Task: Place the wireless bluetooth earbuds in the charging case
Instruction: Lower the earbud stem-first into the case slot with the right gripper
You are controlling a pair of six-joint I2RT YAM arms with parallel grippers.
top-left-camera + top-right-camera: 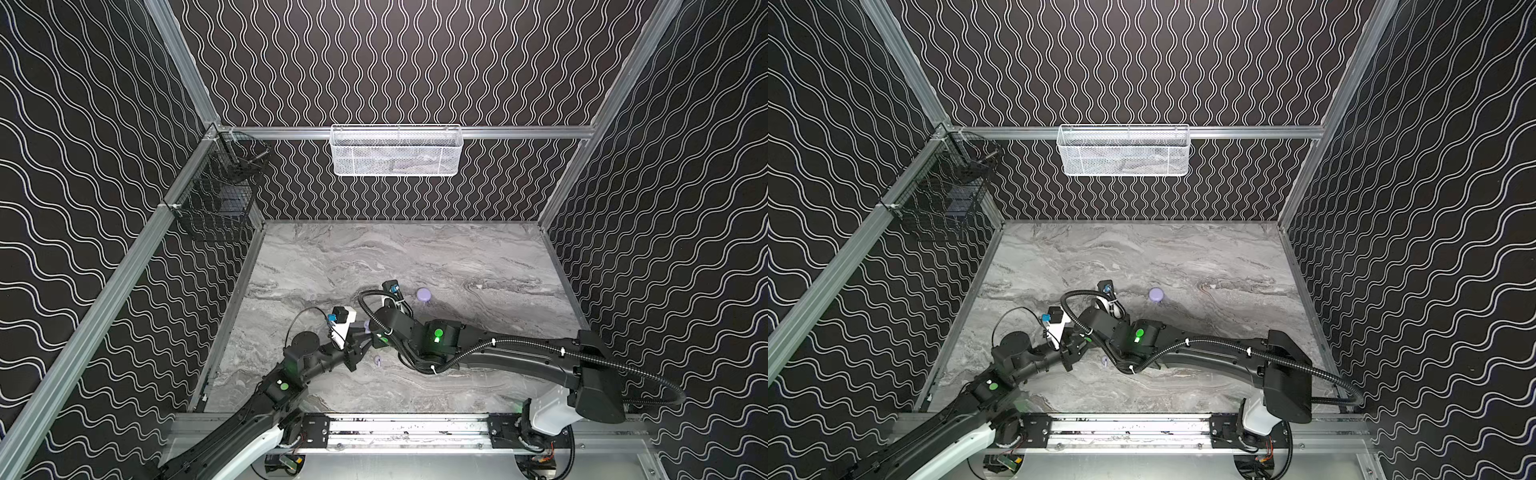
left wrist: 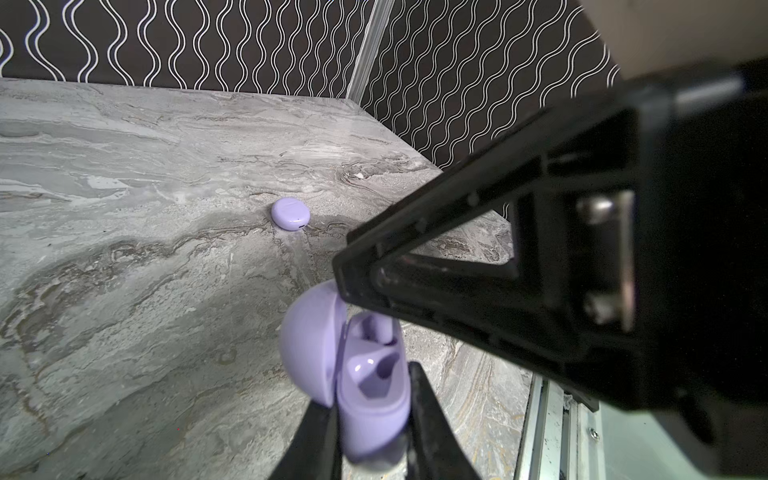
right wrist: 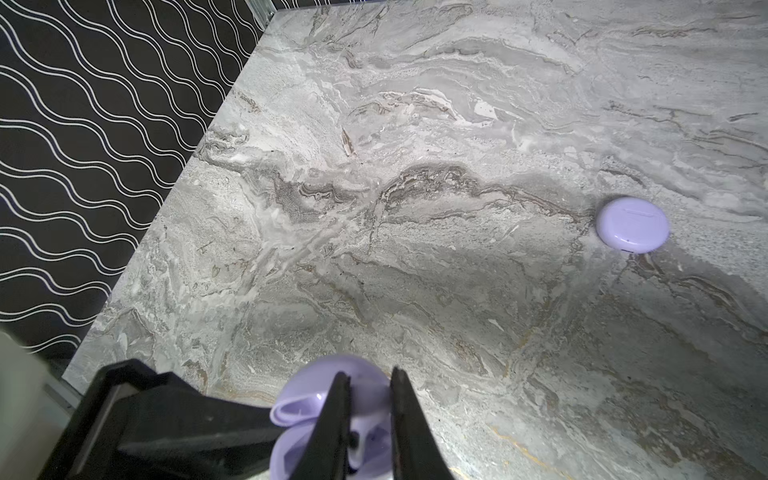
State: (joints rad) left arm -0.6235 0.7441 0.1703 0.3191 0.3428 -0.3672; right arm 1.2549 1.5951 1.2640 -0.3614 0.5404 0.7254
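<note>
While our left gripper (image 2: 371, 392) clamps the open charging case (image 2: 307, 345), our right gripper (image 3: 370, 374) — all but closed — meets an earbud (image 2: 376, 328) seated inside; we cannot tell whether it grips.

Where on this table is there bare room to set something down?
Bare: the far stretch of the table up to the back wall, and the right side beyond the closed case. Crowded: near-centre, where left arm and right arm meet at the open case, a loose earbud lying in front.
</note>
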